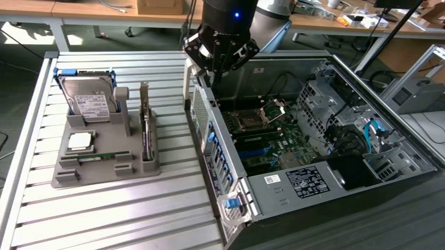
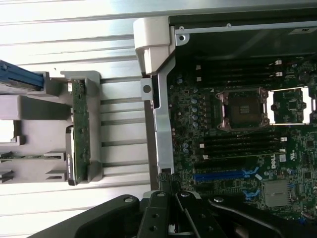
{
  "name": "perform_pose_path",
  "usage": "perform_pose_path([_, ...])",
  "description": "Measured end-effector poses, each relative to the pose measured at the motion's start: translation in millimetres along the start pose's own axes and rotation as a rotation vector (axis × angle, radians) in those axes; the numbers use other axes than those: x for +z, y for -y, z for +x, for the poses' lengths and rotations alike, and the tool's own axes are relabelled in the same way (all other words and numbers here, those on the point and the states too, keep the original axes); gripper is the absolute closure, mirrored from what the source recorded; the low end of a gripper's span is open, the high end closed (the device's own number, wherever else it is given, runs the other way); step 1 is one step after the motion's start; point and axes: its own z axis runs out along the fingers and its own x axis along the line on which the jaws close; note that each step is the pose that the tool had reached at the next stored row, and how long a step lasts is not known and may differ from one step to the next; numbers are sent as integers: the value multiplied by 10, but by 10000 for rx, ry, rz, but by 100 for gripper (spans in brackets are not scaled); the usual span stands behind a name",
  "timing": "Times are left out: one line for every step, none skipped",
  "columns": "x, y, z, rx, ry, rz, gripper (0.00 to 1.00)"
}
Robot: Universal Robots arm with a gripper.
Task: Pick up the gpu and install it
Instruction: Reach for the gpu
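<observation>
The gpu [image 1: 145, 122] is standing on its thin edge in the grey holder [image 1: 104, 174], likely so it is easy to grab. The gripper [image 1: 212, 78] is hanging closed and empty above the computer case [image 1: 274, 198] wall.

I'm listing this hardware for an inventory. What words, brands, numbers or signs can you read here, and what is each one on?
"DELL", it seems: small white print on the motherboard.
On the hard drive, the white label: too small to read.
On the computer case, the white sticker and the black label: too small to read.
Nothing else is legible.
</observation>
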Motion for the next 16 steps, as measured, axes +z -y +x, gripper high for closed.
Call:
perform_pose_path([0,0,2,0,0,0,90])
perform_pose_path([0,0,5,0,0,0,90])
perform_pose_path([0,0,7,0,0,0,90])
perform_pose_path([0,1,9,0,0,0,90])
perform_pose_path([0,1,10,0,0,0,90])
perform_pose_path([0,1,13,0,0,0,90])
perform_pose_path([0,1,15,0,0,0,90])
perform_pose_path([0,1,17,0,1,-1,90])
perform_pose_path([-1,1,19,0,0,0,90])
perform_pose_path([0,2,22,0,1,0,90])
perform_pose_path([0,2,24,1,0,-1,90])
perform_pose_path([-1,2,27,1,0,-1,90])
perform_pose_path([-1,2,29,1,0,-1,90])
perform_pose_path([-1,2,32,1,1,-1,90])
perform_pose_path([-1,3,37,0,0,0,90])
perform_pose_path([-1,3,40,0,0,0,90])
